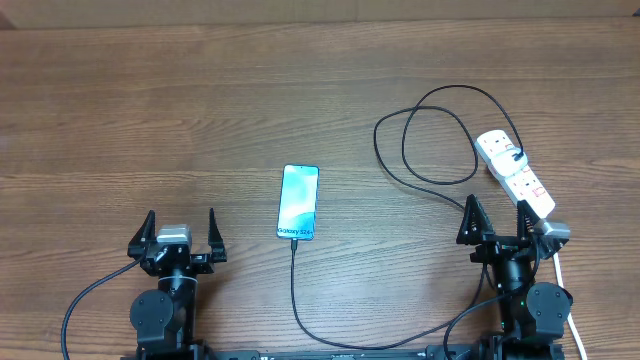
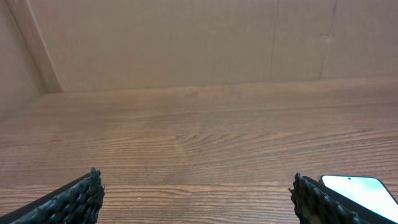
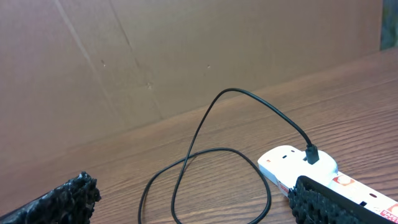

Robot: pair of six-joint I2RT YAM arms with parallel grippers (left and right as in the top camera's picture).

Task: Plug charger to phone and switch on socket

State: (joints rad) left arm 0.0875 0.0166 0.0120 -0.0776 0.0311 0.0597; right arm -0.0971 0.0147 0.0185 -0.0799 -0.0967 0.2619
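Note:
The phone [image 1: 299,202] lies flat in the middle of the table, its light blue screen up; its corner also shows in the left wrist view [image 2: 364,191]. The thin black charger cable [image 1: 294,290] runs from the phone's near end toward the front edge. Its other end loops [image 1: 425,130] and is plugged into the white socket strip [image 1: 514,172] at the right, which also shows in the right wrist view [image 3: 298,167]. My left gripper [image 1: 180,235] is open and empty, left of the phone. My right gripper [image 1: 497,225] is open and empty, just in front of the strip.
A cardboard wall [image 2: 186,43] stands behind the wooden table. The strip's white cord [image 1: 572,320] runs off the front right past the right arm. The black cable loop [image 3: 205,180] lies on the table ahead of the right gripper.

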